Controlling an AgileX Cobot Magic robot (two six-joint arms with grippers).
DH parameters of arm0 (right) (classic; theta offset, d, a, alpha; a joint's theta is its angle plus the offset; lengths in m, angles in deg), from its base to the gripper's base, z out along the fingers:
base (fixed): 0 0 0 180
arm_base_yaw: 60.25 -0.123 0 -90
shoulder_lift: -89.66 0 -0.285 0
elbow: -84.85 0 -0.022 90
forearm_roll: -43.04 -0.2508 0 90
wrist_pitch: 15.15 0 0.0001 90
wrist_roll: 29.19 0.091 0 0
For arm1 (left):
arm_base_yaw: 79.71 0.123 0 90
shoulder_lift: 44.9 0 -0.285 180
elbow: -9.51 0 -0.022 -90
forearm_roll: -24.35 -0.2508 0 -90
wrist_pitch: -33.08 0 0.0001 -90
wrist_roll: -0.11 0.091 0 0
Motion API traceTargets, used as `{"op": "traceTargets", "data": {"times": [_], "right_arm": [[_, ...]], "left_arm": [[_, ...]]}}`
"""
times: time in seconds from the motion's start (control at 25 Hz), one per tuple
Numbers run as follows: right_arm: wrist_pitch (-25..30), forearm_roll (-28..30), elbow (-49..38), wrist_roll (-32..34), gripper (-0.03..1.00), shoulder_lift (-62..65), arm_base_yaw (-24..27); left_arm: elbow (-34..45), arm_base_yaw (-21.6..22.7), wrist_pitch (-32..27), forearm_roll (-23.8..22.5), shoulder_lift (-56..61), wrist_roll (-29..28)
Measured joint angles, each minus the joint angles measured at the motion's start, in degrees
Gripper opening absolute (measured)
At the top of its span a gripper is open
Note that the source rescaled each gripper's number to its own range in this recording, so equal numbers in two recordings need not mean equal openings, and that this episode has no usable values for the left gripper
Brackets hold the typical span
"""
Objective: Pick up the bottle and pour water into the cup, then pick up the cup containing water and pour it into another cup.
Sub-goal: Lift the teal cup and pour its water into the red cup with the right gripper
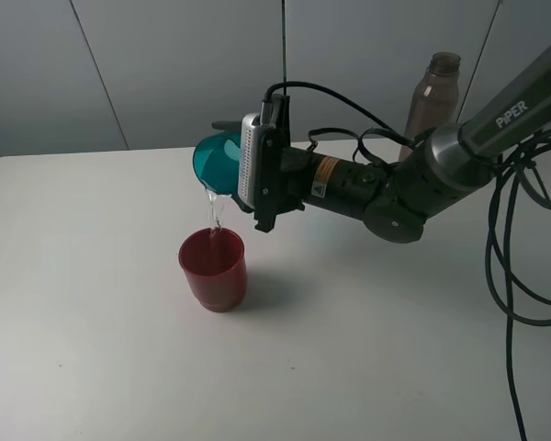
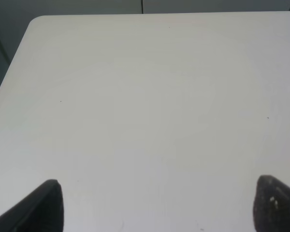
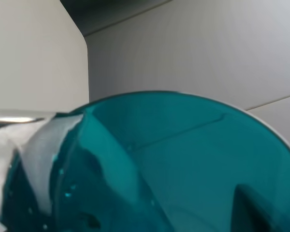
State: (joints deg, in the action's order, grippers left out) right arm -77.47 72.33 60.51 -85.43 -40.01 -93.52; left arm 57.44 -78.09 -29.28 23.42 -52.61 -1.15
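My right gripper [image 1: 228, 154] is shut on the teal cup [image 1: 213, 158] and holds it tipped on its side above the table. A thin stream of water [image 1: 213, 209] runs from its rim down into the dark red cup [image 1: 213, 269], which stands upright just below. The teal cup [image 3: 174, 164] fills the right wrist view, with water at its lower lip. The smoky bottle [image 1: 432, 96] stands upright at the back right, behind the right arm. In the left wrist view my left gripper [image 2: 159, 205] is open over bare tabletop, holding nothing.
The white table [image 1: 92, 322] has a rounded back left corner and a grey wall behind it. Black cables [image 1: 523, 276] hang from the right arm at the right edge.
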Motion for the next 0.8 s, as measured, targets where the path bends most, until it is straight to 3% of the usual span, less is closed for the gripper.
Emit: {"op": "traceTargets", "data": {"times": [0.8], "right_arm": [[-3.8,-0.2,0.0,-16.5,0.06,0.0,0.0]], "left_arm": [[0.0,0.0,0.0,0.0,0.0,0.0]]}}
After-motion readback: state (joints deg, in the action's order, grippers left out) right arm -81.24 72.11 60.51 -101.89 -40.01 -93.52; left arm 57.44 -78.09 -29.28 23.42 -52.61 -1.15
